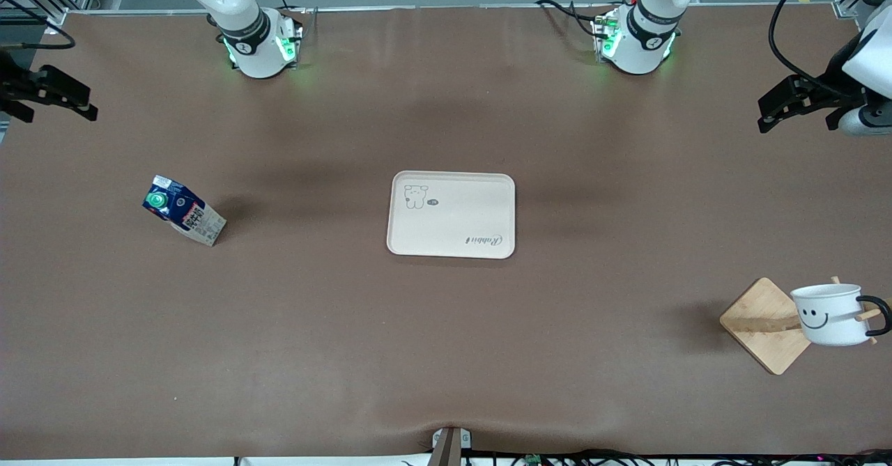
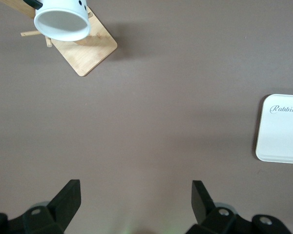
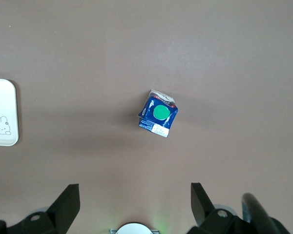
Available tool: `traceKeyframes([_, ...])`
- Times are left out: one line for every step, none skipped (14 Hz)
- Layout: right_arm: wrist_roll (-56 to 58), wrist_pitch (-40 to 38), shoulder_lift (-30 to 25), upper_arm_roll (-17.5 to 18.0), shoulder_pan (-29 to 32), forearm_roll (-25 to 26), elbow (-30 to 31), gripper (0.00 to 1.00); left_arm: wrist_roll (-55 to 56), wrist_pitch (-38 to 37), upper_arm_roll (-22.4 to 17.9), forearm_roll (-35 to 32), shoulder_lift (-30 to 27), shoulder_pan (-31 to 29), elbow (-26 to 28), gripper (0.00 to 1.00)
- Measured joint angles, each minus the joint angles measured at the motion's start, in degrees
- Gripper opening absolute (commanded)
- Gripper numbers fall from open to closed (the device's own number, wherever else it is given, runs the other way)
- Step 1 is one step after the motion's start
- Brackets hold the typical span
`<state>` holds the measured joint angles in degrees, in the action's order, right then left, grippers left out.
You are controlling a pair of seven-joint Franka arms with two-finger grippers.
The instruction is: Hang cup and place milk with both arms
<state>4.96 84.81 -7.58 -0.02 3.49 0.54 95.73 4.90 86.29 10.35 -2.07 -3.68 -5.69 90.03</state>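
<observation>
The white smiley cup (image 1: 833, 315) hangs by its black handle on a peg of the wooden rack (image 1: 756, 323) near the left arm's end of the table; it also shows in the left wrist view (image 2: 62, 22). The dark blue milk carton (image 1: 182, 210) with a green cap stands on the table toward the right arm's end, and shows in the right wrist view (image 3: 158, 114). My left gripper (image 1: 764, 114) is open and empty, high over the table's edge at the left arm's end (image 2: 136, 195). My right gripper (image 1: 89, 104) is open and empty, high over the right arm's end (image 3: 135, 197).
A cream tray (image 1: 451, 214) with a rabbit print lies empty at the table's middle, between carton and rack; its edge shows in both wrist views (image 2: 283, 129) (image 3: 2, 114). The arms' green-lit bases (image 1: 261, 44) (image 1: 637, 37) stand along the table's edge farthest from the front camera.
</observation>
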Motion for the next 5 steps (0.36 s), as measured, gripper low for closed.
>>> traceKeyframes([0.0,0.42,-0.26,-0.01,0.0,0.0,0.38,1.0,0.0,0.0,0.0,0.0,0.0,-0.04,-0.04,1.0])
traceKeyframes([0.0,0.58,-0.35,0.0,0.0,0.0,0.34,1.0,0.0,0.0,0.0,0.0,0.0,-0.1,-0.13,1.0])
traceKeyframes([0.02,0.62,-0.43,0.02,-0.01,0.01,0.27,1.0,0.0,0.0,-0.01,0.0,0.0,-0.13,-0.24,1.0])
traceKeyframes([0.04,0.79,-0.51,0.02,-0.01,0.01,0.24,1.0,0.0,0.0,-0.01,0.0,0.0,-0.13,-0.37,1.0])
traceKeyframes([0.05,1.12,-0.55,0.02,-0.01,0.01,0.21,1.0,0.0,0.0,0.0,0.0,0.0,-0.13,-0.53,1.0])
